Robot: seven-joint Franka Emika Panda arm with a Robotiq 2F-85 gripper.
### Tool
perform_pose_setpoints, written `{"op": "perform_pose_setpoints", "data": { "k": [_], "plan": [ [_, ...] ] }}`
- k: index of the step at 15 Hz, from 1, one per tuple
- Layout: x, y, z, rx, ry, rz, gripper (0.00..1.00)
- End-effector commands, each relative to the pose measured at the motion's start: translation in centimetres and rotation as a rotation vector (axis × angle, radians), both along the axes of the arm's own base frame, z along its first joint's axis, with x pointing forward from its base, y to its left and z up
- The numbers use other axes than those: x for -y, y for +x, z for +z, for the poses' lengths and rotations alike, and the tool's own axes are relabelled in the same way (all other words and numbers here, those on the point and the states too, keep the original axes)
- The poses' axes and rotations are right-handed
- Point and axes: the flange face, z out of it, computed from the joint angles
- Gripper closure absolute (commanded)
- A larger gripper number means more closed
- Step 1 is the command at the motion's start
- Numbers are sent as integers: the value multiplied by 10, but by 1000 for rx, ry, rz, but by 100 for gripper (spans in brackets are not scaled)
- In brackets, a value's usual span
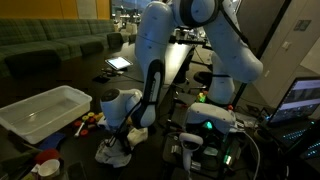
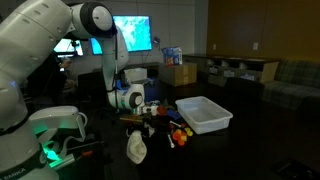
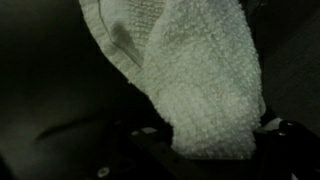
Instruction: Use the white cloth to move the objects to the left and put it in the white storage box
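The white cloth (image 1: 113,152) hangs from my gripper (image 1: 122,136) above the dark table, its lower end near the surface. In an exterior view it dangles below the gripper (image 2: 137,127) as a pale bundle (image 2: 136,150). In the wrist view the cloth (image 3: 190,70) fills the frame between the jaws (image 3: 205,150); the gripper is shut on it. The white storage box (image 1: 45,110) stands open beside the arm, also seen in an exterior view (image 2: 205,114). Several small colourful objects (image 1: 90,122) lie between cloth and box, also visible in an exterior view (image 2: 178,131).
A red and white item (image 1: 45,160) lies at the table's front. My robot base with green lights (image 1: 208,125) stands close by. A laptop (image 1: 300,100), a tablet (image 1: 118,63) and sofas (image 1: 50,45) surround the table.
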Motion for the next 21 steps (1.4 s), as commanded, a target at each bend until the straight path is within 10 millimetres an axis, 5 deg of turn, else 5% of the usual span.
{"op": "perform_pose_setpoints", "data": {
  "k": [1,8,14,17,21],
  "plan": [
    [68,-2,7,4,-104,-107,91],
    [220,23,3,10,-262,-338,91],
    [346,85,17,97,-301,-626,91],
    [377,118,26,118,-262,-749,91],
    [380,158,26,118,-197,-868,91]
  ]
}}
